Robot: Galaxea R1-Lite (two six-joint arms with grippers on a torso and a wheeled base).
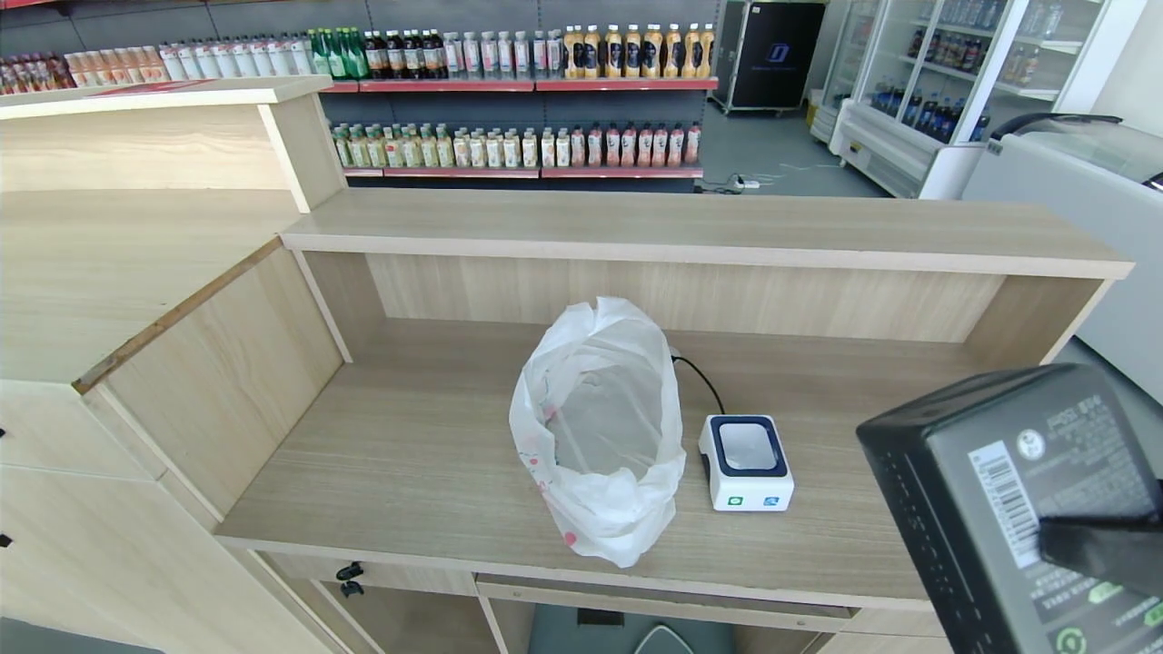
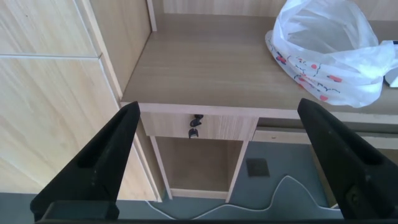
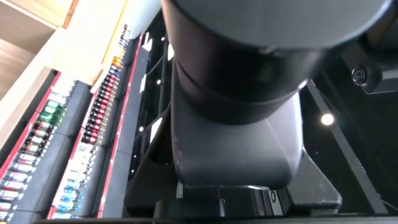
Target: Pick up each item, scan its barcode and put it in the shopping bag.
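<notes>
A pale wood-grain worktop (image 1: 409, 454) is seen set into a checkout counter, enclosed by a side panel on the robot's left and a back panel topped by a raised ledge (image 1: 690, 232). A white plastic shopping bag (image 1: 600, 436) is stood near the middle of the worktop with its mouth held open upward; red marks are printed on its lower side. Just beside the bag, on the robot's right, a small white scanner (image 1: 745, 459) with a dark-framed window is placed, and a black cable (image 1: 700, 377) is led from it toward the back panel. Under the front edge of the worktop a drawer lock with a key (image 2: 196, 124) is fitted.

A black item (image 1: 1008, 509) with a barcode label is held up close to the head camera, on the robot's right, well apart from the bag and the scanner and off the worktop. It is gripped by the right gripper (image 1: 1095, 545), one dark finger being laid across its label. The left gripper (image 2: 217, 168) is held low in front of the counter, its fingers (image 2: 102, 158) spread wide with nothing between them.

Behind the counter, red-edged shelves (image 1: 518, 86) lined with bottled drinks are seen, along with a black wheeled case (image 1: 772, 54), glass-door coolers (image 1: 945, 73) and a chest freezer (image 1: 1072, 163) on a grey floor.
</notes>
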